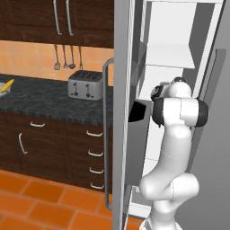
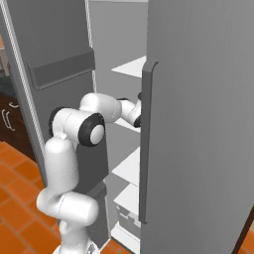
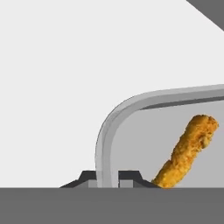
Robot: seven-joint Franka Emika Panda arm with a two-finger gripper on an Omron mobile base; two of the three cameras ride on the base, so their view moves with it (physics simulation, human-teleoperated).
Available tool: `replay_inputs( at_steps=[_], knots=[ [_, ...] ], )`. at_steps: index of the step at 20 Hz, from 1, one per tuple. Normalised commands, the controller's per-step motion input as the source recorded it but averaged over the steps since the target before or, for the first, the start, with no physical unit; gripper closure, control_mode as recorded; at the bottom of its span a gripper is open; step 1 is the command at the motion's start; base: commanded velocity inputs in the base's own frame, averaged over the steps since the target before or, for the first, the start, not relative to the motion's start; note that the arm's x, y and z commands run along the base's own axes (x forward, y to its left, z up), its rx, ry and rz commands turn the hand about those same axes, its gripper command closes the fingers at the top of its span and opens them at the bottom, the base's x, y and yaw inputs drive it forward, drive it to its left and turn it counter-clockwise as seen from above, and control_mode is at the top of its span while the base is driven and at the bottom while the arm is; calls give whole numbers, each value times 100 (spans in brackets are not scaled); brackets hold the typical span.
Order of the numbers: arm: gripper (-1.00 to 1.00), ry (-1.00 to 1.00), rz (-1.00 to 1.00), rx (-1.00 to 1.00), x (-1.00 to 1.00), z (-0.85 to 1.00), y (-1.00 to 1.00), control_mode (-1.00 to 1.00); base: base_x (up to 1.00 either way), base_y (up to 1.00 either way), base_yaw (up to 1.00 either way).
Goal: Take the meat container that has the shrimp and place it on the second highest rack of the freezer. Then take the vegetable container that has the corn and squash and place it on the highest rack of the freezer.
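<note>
gripper (image 3: 107,178) clamped on rim of meat container (image 3: 131,105) | your container holds shrimp (image 3: 188,151), lying near its rounded corner | container over white shelf inside freezer (image 1: 170,56), which rack unclear

- The freezer (image 2: 198,99) stands open: its grey left door (image 2: 54,59) is swung wide, and the right door with a long vertical handle (image 2: 146,144) fills the near right.
- The white arm (image 2: 74,144) reaches from lower left into the interior, its end hidden behind the handle.
- White shelves (image 2: 130,167) are stacked inside.
- An orange tiled floor (image 2: 15,198) lies at left.
</note>
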Motion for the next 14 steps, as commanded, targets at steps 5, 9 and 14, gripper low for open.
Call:
replay_inputs(
  at_steps=[5, 9, 14],
  knots=[
    [100, 0, 0, 0, 0, 0, 0, -100, 0, 0, 0],
    [-100, 0, 0, 0, 0, 0, 0, -100, 0, 0, 0],
    [-100, 0, 0, 0, 0, 0, 0, -100, 0, 0, 0]
  ],
)
